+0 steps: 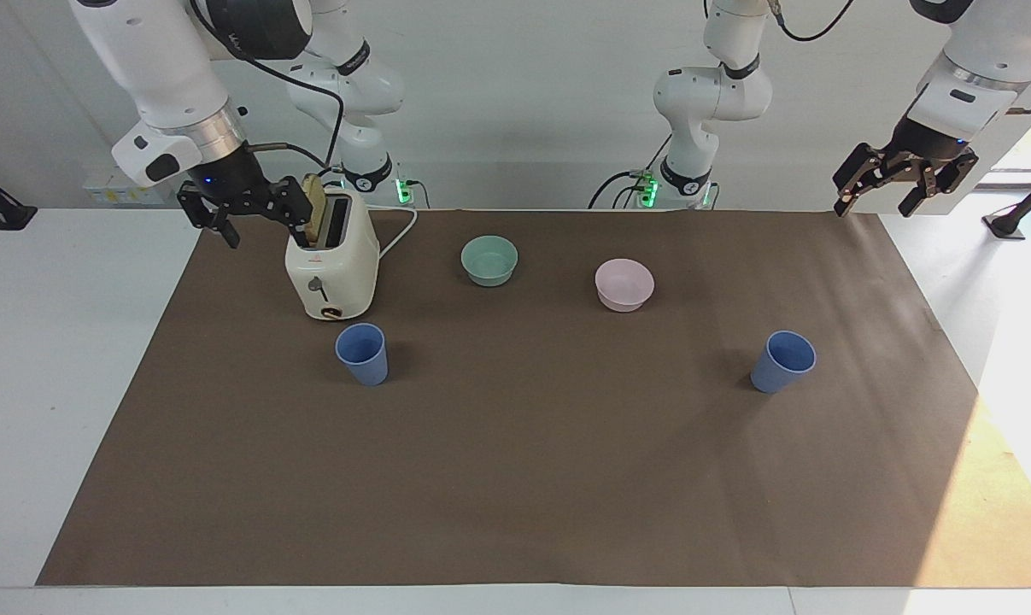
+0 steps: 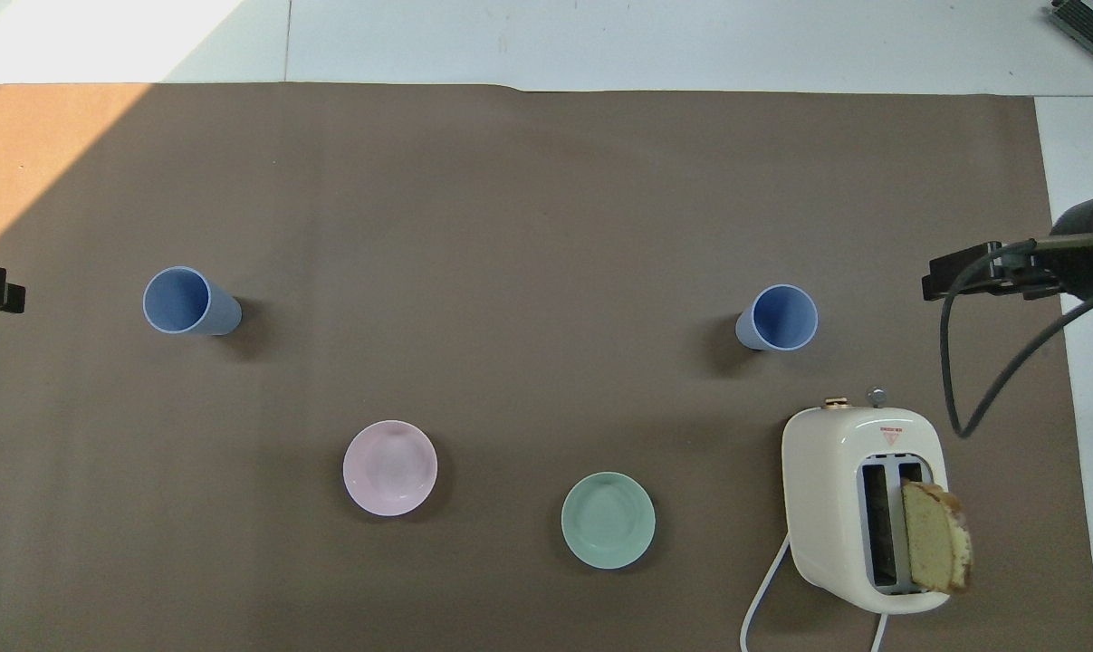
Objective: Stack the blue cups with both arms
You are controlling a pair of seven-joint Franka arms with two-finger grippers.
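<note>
- From my remote station: the right end effector (image 1: 240, 212) hangs in the air over the table's (image 1: 515, 478) edge at the right arm's end, just beside the toaster (image 1: 333, 265); its fingers are spread apart and hold nothing.
- The cream toaster stands with a slice of bread (image 1: 313, 220) sticking up out of one slot, its cord trailing toward the robots.
- The first blue cup (image 1: 362, 354) stands upright, mouth up, on the brown mat, just beside the toaster and farther from the robots than it.
- A mint-green bowl (image 1: 489, 260) and a pink bowl (image 1: 624, 284) sit mid-table, nearer to the robots than either cup and well apart from both.
- The second blue cup (image 1: 783, 361) also stands upright and empty, toward the left arm's end of the table, well apart from its twin.
- The left end effector (image 1: 902, 178) waits in the air over the table's edge at the left arm's end, fingers splayed and empty.
- I judge both cups light, stiff and smooth-walled, likely to tip or slide if nudged; I would pinch each across its wall near the rim, one finger inside, or clasp the tapered body just below the rim.
- No stacking has begun; each arm has a cup at its own end.
</note>
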